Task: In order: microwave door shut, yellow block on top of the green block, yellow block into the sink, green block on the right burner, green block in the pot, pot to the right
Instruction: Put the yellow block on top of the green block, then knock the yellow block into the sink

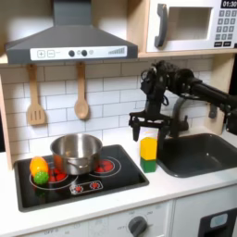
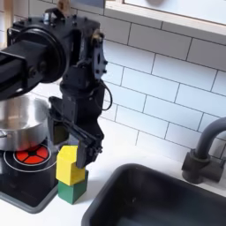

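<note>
While I watch from afar, the gripper (image 1: 146,129) hangs just above the yellow block (image 1: 148,148), its two fingers spread apart and clamped on nothing – in the second exterior view the gripper (image 2: 78,141) has dark fingers (image 2: 87,150) straddling the upper part of the yellow block (image 2: 71,165), though I cannot tell whether they touch it. That block sits stacked upright on the green block (image 1: 149,165), which rests on the white counter (image 1: 176,190) between the black cooktop and the sink (image 1: 202,154); the green block (image 2: 71,191) shows beneath the yellow one in the second exterior view too. In the first exterior view the sink lies at three o'clock from the stack, the right burner (image 1: 100,166) at nine o'clock, bare. The pot (image 1: 76,150) stands further toward nine o'clock, over the left ring, with a rounded toy fruit (image 1: 39,169) at its eight o'clock. Up at one o'clock, the microwave door (image 1: 183,27) sits flush with its white frame – shut
</note>
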Controlling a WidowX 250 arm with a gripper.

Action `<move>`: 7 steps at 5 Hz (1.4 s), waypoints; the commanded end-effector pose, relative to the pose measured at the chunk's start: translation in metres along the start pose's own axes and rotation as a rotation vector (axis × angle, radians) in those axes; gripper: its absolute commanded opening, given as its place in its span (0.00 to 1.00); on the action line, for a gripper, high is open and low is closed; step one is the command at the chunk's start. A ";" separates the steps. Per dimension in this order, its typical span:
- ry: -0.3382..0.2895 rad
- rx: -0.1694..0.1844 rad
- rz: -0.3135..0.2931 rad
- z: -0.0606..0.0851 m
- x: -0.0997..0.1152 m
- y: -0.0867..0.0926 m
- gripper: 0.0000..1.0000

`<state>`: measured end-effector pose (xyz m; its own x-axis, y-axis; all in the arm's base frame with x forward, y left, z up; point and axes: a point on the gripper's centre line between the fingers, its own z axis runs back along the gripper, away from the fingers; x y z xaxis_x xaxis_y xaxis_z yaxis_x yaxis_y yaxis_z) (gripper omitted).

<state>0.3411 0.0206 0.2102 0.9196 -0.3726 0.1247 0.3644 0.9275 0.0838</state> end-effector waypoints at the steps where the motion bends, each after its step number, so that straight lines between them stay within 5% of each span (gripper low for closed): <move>1: -0.035 -0.019 0.030 0.018 0.003 0.004 1.00; 5: 0.033 0.067 0.241 0.019 -0.020 0.036 1.00; 7: 0.093 0.063 0.319 0.004 -0.035 0.047 1.00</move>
<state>0.3243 0.0772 0.2168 0.9961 -0.0540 0.0699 0.0453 0.9917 0.1207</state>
